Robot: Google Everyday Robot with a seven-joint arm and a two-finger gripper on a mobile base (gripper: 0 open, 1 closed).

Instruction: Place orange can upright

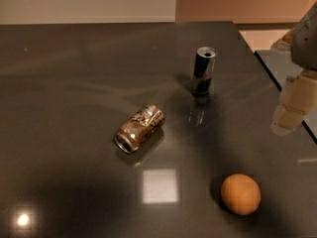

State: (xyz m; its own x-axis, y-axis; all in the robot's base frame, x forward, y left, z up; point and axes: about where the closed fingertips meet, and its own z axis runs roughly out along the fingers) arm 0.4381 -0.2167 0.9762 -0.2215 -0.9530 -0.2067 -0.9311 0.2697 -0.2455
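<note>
Over the right edge of the dark worktop point(74, 83) hung the hand point(290, 108), its fingers apart. The orange can point(140, 128) lay on its side mid-worktop; a slim can point(203, 71) stood toward the far edge, an orange point(240, 194) near the front edge.

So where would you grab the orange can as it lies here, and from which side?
Probably mid-body, from above, gripping across its round sides. The orange can lies on its side, silver end toward the lower left, so its ends are awkward to reach. The gripper hangs at the right edge of the view, apart from it.
</note>
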